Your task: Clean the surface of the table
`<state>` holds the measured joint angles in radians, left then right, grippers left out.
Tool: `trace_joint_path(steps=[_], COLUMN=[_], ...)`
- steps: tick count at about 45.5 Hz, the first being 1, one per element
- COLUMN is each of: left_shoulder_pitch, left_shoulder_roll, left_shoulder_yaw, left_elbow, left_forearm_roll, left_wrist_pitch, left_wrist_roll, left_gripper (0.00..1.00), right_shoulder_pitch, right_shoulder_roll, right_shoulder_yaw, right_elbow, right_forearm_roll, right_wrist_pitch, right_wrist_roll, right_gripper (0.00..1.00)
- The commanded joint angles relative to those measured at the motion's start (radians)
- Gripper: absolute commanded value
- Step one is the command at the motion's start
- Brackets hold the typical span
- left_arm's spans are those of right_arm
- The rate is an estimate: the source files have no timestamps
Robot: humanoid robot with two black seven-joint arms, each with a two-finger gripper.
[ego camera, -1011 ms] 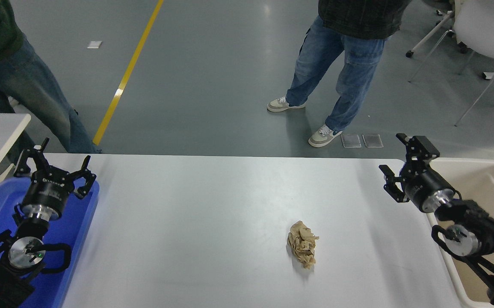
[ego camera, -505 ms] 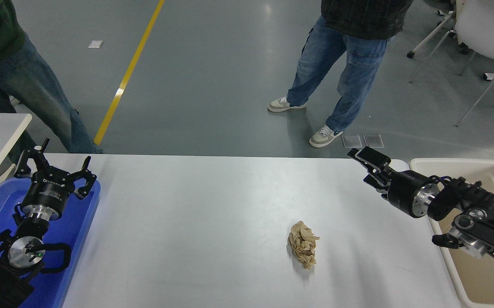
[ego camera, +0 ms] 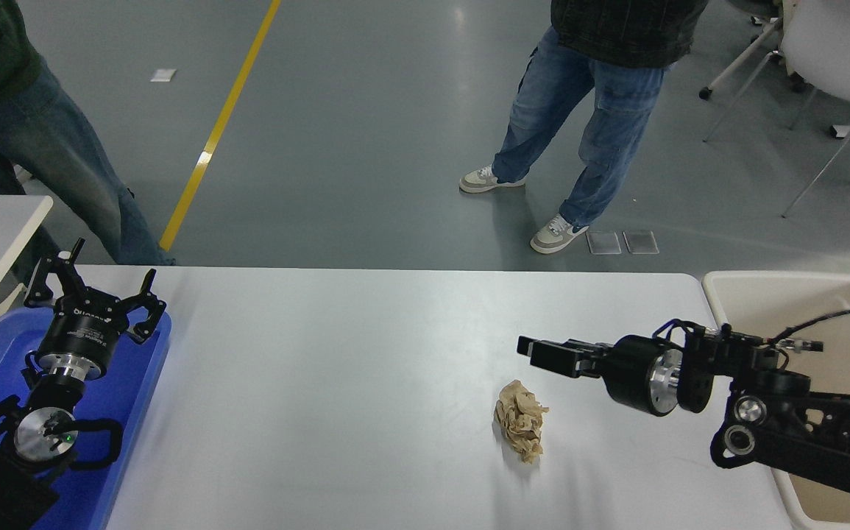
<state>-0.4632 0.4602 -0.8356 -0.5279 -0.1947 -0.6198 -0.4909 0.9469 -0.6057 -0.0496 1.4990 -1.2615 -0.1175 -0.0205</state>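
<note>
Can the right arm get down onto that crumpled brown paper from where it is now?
Probably yes. The right tool hangs just beyond the crumpled paper, apart from it, and nothing else lies on the table surface between them. Whether the tool is open I cannot tell.

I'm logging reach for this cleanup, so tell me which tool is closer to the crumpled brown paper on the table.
Right. The right tool hovers just above and beside the crumpled brown paper, not touching it. The left tool sits parked over the blue tray at the table's far left.
</note>
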Motion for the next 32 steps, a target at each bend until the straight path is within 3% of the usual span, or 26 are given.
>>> trace_joint_path(steps=[1,7,32], left_shoulder_pitch=[0.0,0.0,0.0], left_shoulder_roll=[0.0,0.0,0.0], left_shoulder_yaw=[0.0,0.0,0.0], left_elbow=[-0.001,0.0,-0.001], left_forearm_roll=[0.0,0.0,0.0], left_wrist_pitch=[0.0,0.0,0.0], left_wrist_roll=[0.0,0.0,0.0], left_gripper=[1.0,1.0,1.0], right_shoulder_pitch=[0.055,0.052,0.017], right_shoulder_roll=[0.206,0.257,0.258], right_shoulder_yaw=[-0.171,-0.194,-0.246], right_elbow=[-0.147,-0.236,-0.333], right_forearm_roll=[-0.038,-0.044,-0.122], right_wrist_pitch=[0.006,-0.019,-0.14], right_wrist_roll=[-0.006,-0.012,-0.021], right_gripper=[0.99,0.99,0.99])
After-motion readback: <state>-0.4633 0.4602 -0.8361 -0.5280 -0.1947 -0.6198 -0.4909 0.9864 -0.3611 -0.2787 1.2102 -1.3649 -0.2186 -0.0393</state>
